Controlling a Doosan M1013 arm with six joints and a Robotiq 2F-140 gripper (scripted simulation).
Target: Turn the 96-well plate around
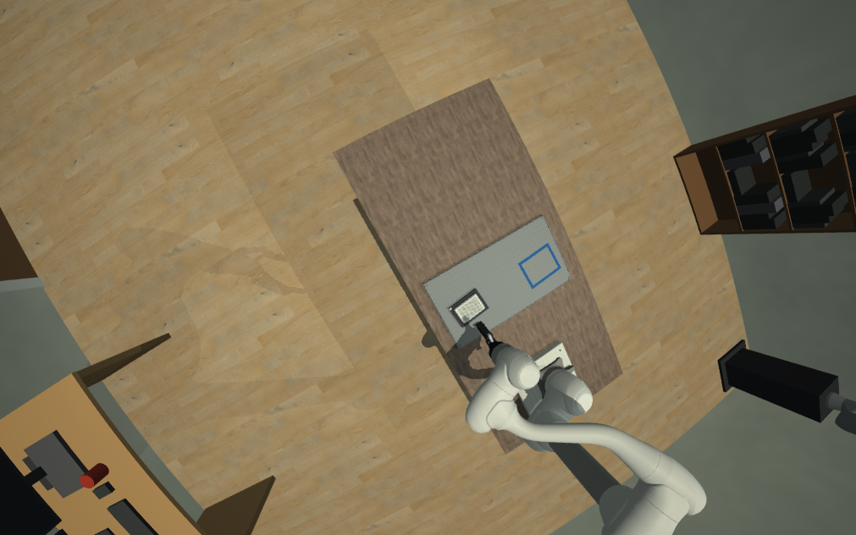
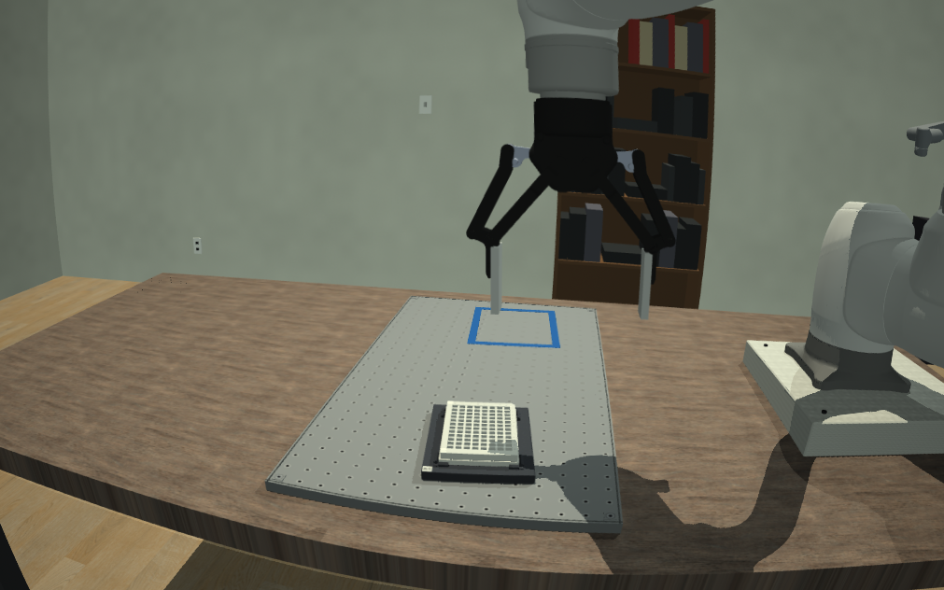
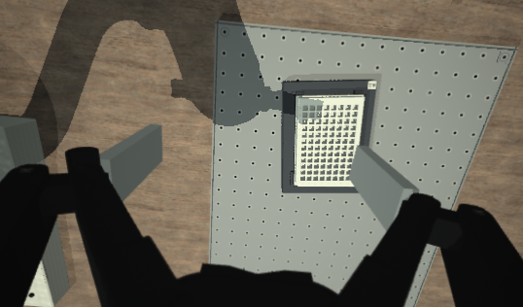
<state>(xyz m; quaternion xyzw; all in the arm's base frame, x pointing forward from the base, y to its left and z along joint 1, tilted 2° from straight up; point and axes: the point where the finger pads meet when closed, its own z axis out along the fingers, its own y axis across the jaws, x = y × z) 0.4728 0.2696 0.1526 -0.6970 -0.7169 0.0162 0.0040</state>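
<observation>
Grey perforated deck [image 2: 358, 410] lay on the wooden table [image 2: 131, 351], and the white 96-well plate [image 2: 479, 432] sat flat in the dark plate nest N1 [image 2: 476, 472] near the deck's front edge. The gripper [image 2: 569, 311] hung high above, fingers [image 2: 494, 282] spread wide, holding nothing. Blue-taped spot B1 [image 2: 472, 330] was well apart at the far end. The arm's base plate [image 2: 820, 432] stood off the deck, to the side; a bookshelf [image 2: 706, 183] stood behind.

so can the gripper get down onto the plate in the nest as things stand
Probably yes. The gripper hangs above the deck with its jaws wide open and holding nothing, and nothing stands over the plate in its nest. It is not yet centred over the plate.
</observation>
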